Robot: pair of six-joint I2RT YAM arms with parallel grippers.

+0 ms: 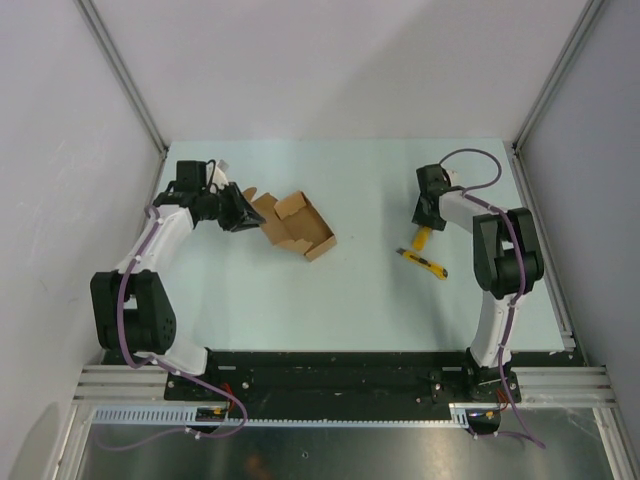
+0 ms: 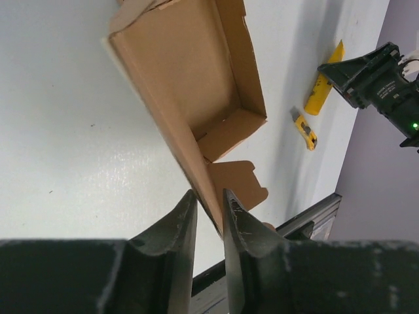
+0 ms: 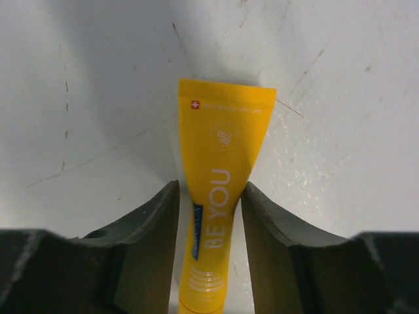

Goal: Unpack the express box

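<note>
Right wrist: right claw (image 3: 210, 190) straddles yellow tube (image 3: 226, 118) reading "BE YOU".

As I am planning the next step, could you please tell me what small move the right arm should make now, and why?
Probably open the right gripper fully and lift it straight up. The yellow tube lies between its fingers, seemingly resting on the table, already outside the express box, whose visible inside looks empty. Whether the fingers grip it I cannot tell.
</note>
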